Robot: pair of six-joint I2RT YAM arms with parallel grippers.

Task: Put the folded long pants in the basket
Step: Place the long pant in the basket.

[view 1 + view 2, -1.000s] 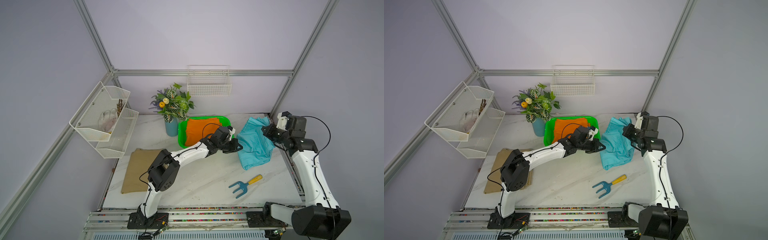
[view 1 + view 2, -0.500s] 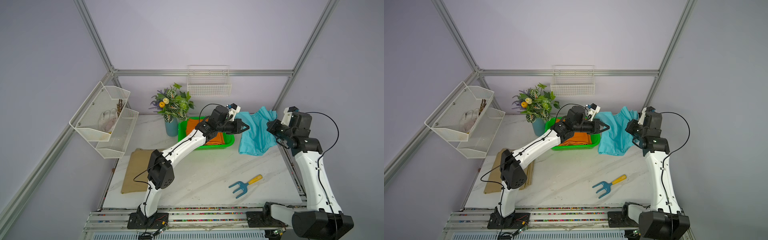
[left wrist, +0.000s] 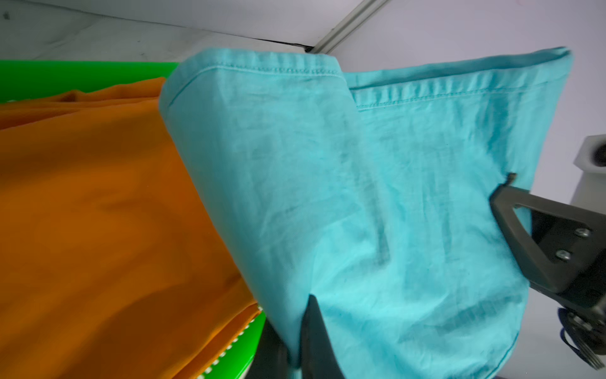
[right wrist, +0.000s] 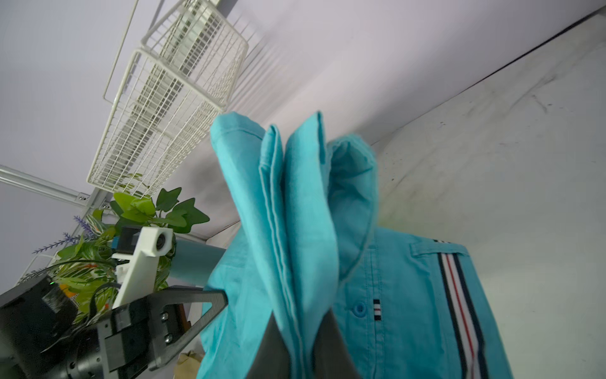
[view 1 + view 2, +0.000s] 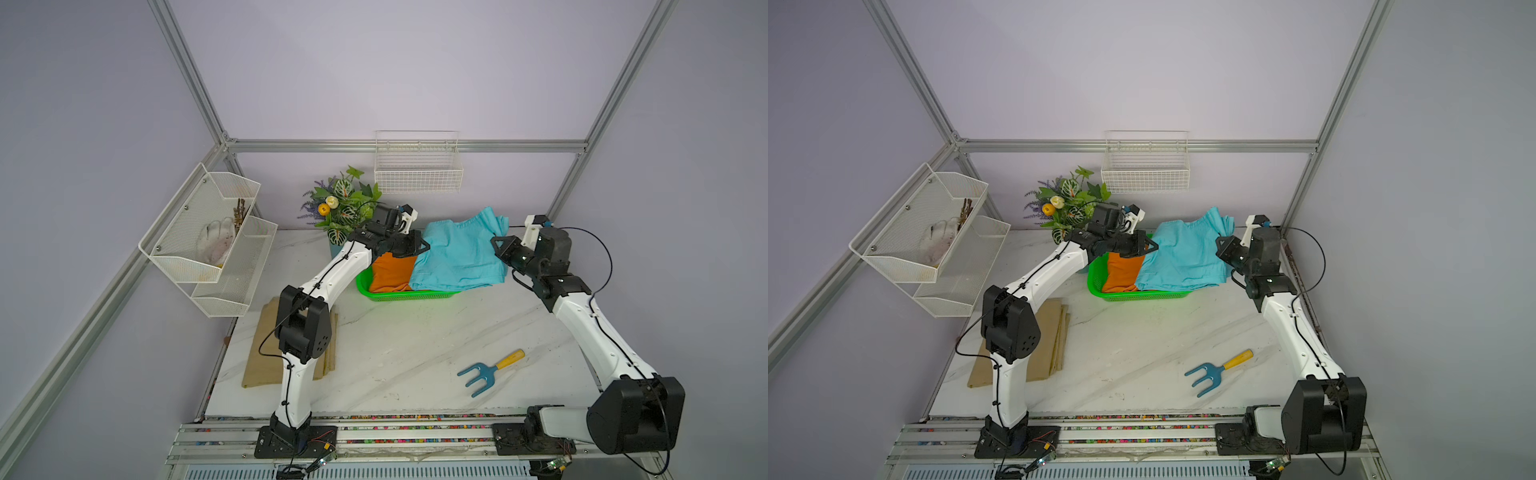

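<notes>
Holding blue pants (image 5: 457, 253) over basket (image 5: 399, 296), frame centre; left gripper (image 5: 424, 246) and right gripper (image 5: 495, 242) both clenched on it. Next: lower onto orange pants (image 5: 390, 272), then release.

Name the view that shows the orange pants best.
Left wrist: the orange pants fill about a quarter of the frame, in the basket. Both top views show a strip beside the light blue pants; right wrist shows none.
</notes>
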